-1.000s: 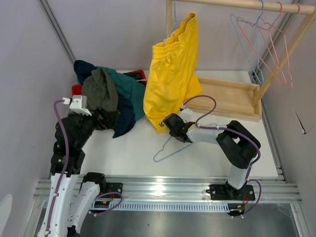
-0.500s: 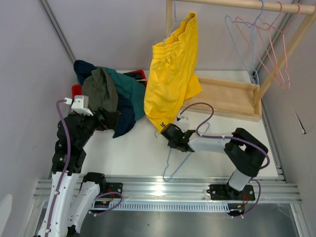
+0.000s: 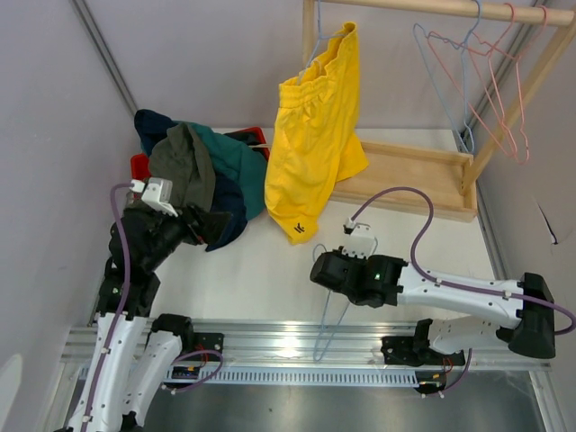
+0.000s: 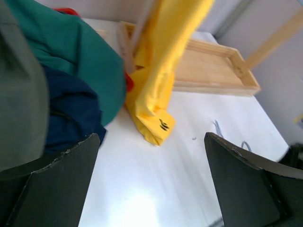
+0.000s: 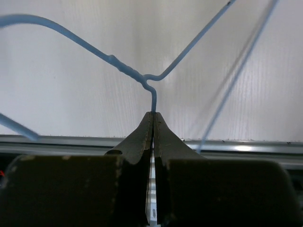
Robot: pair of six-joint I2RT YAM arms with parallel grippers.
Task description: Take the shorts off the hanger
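The yellow shorts (image 3: 313,135) hang from the wooden rack's left end, their hem touching the table; they also show in the left wrist view (image 4: 156,94). Olive-grey shorts (image 3: 184,166), teal shorts (image 3: 232,162) and navy shorts (image 3: 229,216) lie piled at the left; black shorts are not visible. My left gripper (image 3: 211,223) is open and empty beside the pile's navy edge (image 4: 71,113). My right gripper (image 3: 326,274) is shut on the neck of an empty blue wire hanger (image 5: 124,68), which reaches over the table's front rail (image 3: 326,324).
The wooden rack's base tray (image 3: 414,175) stands at the back right, with several empty wire hangers (image 3: 477,72) on its top bar. A red container (image 3: 138,165) sits under the pile. A metal rail (image 3: 288,346) runs along the near edge.
My right gripper has lifted the blue hanger from under the yellow shorts toward the near edge. My left gripper has shifted slightly right.
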